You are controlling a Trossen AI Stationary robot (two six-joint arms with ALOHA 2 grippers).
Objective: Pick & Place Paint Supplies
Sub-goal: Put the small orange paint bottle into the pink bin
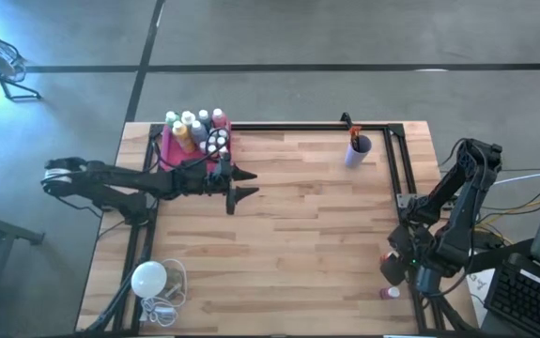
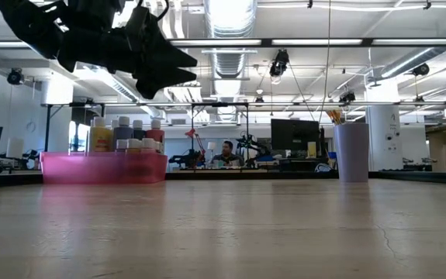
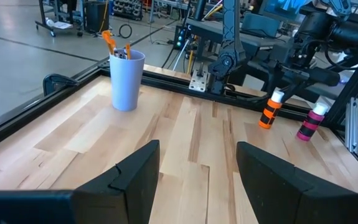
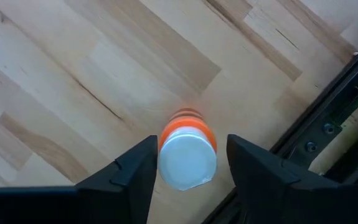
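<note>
An orange paint bottle [image 4: 187, 155] with a white cap stands upright on the wood near the table's right edge. My right gripper [image 4: 191, 144] hangs over it, pointing down and open, one finger on each side of the cap. I cannot tell whether a finger touches it. A pink bottle [image 1: 389, 293] stands just nearer the near edge, also seen from the left wrist [image 3: 309, 123]. My left gripper [image 1: 243, 185] is open and empty, level above the table's middle, beside a pink tray [image 1: 168, 155] holding several white-capped bottles [image 1: 194, 127].
A lavender cup [image 1: 357, 150] with orange-handled brushes [image 3: 110, 40] stands near the far edge. A white bulb with a cord [image 1: 149, 279] lies at the near left corner. A black frame rail [image 1: 403, 178] runs along the far and right sides. Bare wood lies between tray and cup.
</note>
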